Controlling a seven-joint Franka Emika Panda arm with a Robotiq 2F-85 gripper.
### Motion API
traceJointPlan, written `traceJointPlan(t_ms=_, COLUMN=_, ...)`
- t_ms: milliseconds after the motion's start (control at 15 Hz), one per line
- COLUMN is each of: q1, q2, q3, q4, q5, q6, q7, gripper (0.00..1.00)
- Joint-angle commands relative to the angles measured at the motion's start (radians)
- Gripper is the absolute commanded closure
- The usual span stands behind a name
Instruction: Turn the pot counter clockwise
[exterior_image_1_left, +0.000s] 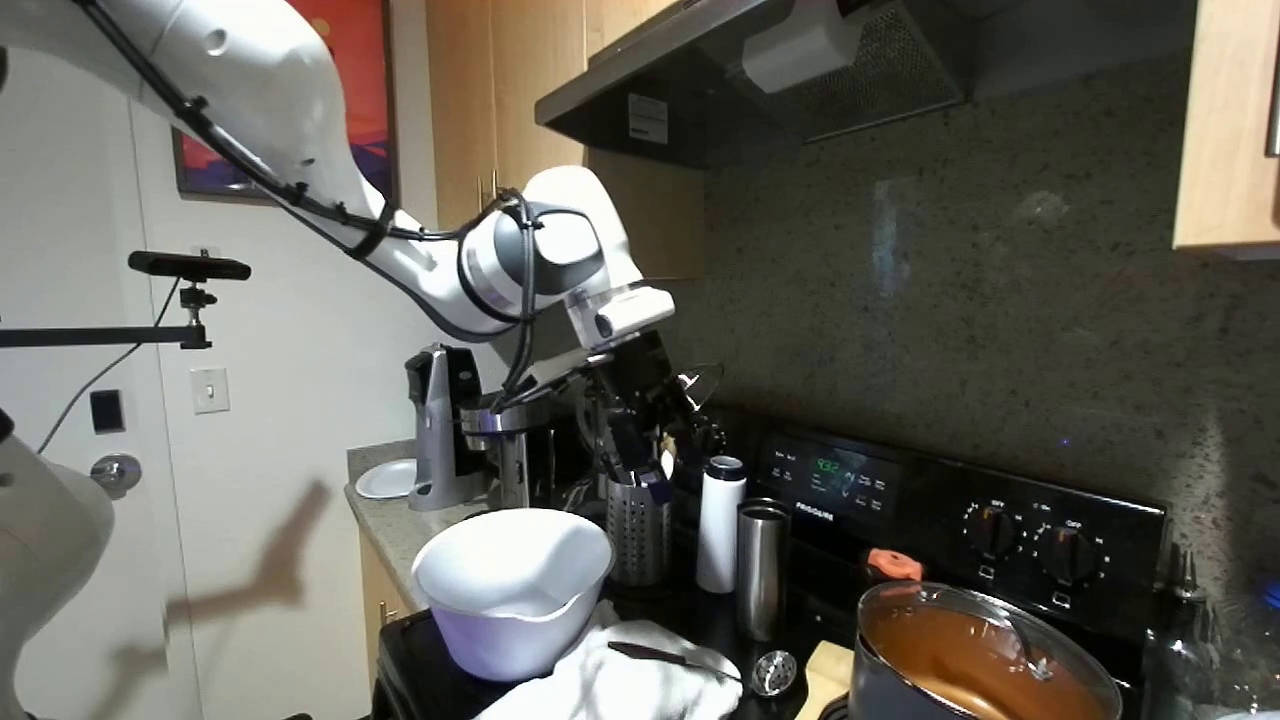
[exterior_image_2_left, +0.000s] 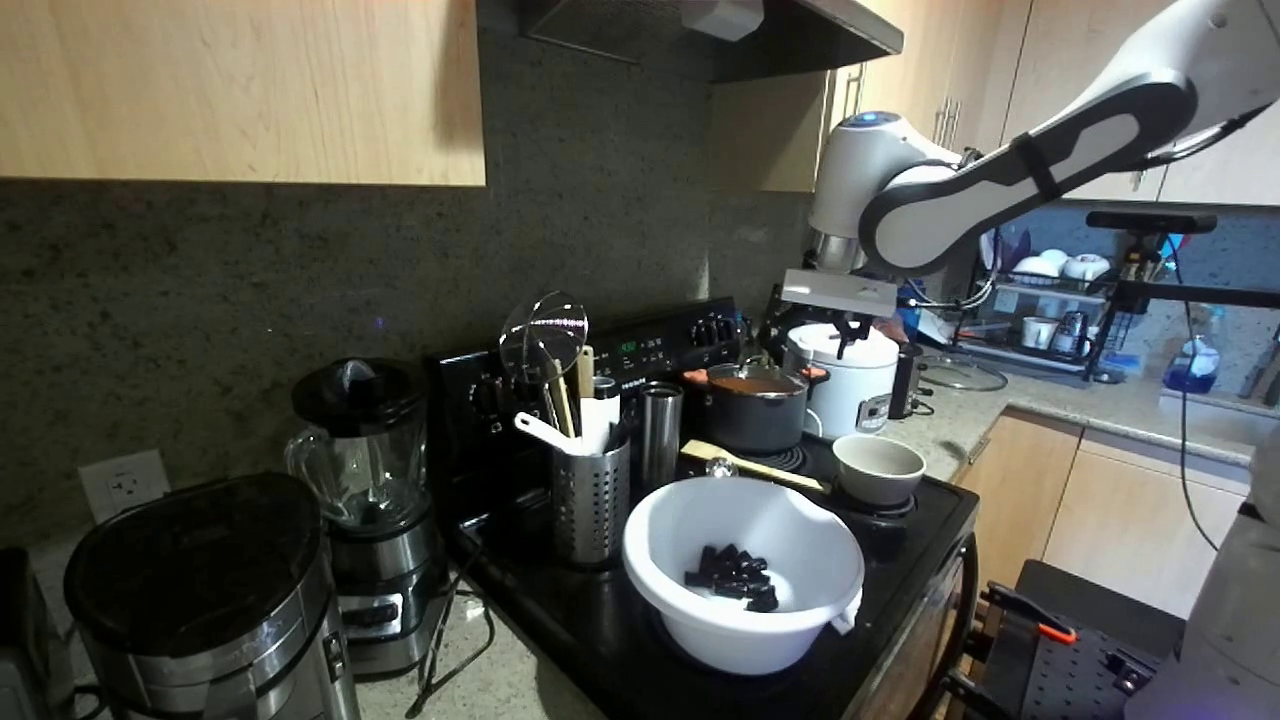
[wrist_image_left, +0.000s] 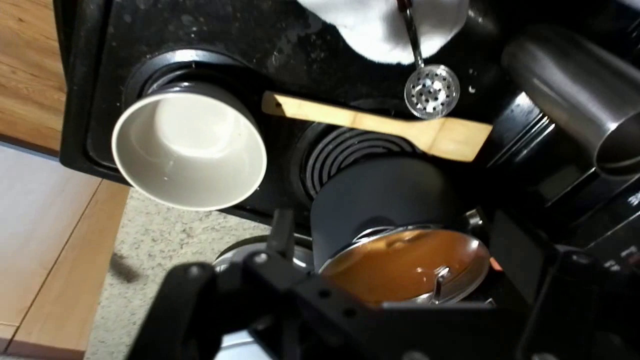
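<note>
The pot (exterior_image_1_left: 980, 665) is round and dark grey outside, with orange-brown showing through its glass lid. In an exterior view, the pot (exterior_image_2_left: 752, 415) stands at the back of the stove, with an orange handle at each side. In the wrist view, the pot (wrist_image_left: 385, 195) lies below and between the fingers; its far lower side is hidden by the gripper. My gripper (wrist_image_left: 400, 245) is open, its fingers wide apart with nothing held. In both exterior views the gripper (exterior_image_1_left: 650, 450) (exterior_image_2_left: 850, 335) hangs in the air, not touching the pot.
A white bowl (exterior_image_2_left: 745, 620) stands on the stove. A beige bowl (wrist_image_left: 190, 150), wooden spatula (wrist_image_left: 380, 125) and slotted spoon (wrist_image_left: 432, 92) lie near the pot. A steel tumbler (exterior_image_2_left: 660, 435), utensil holder (exterior_image_2_left: 590, 500) and white cooker (exterior_image_2_left: 845, 375) stand around. The hood (exterior_image_1_left: 700, 100) hangs overhead.
</note>
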Motion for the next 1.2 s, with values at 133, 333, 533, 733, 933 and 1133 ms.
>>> traceJointPlan(t_ms=133, q1=0.05, q2=0.246, q3=-0.081, q4=0.245, q5=-0.131, q6=-0.033, q7=0.215, gripper=0.0)
traceJointPlan(t_ms=333, q1=0.106, q2=0.363, q3=-0.147, q4=0.369, q5=-0.123, q6=-0.042, q7=0.24, gripper=0.0)
traceJointPlan(t_ms=533, q1=0.159, q2=0.473, q3=-0.216, q4=0.48, q5=-0.097, q6=-0.05, q7=0.231, gripper=0.0)
traceJointPlan(t_ms=733, q1=0.196, q2=0.569, q3=-0.277, q4=0.576, q5=-0.074, q6=-0.063, q7=0.216, gripper=0.0)
traceJointPlan(t_ms=933, q1=0.217, q2=0.65, q3=-0.319, q4=0.656, q5=-0.04, q6=-0.068, q7=0.19, gripper=0.0)
traceJointPlan(t_ms=1133, q1=0.226, q2=0.699, q3=-0.336, q4=0.716, q5=0.019, q6=-0.062, q7=0.152, gripper=0.0)
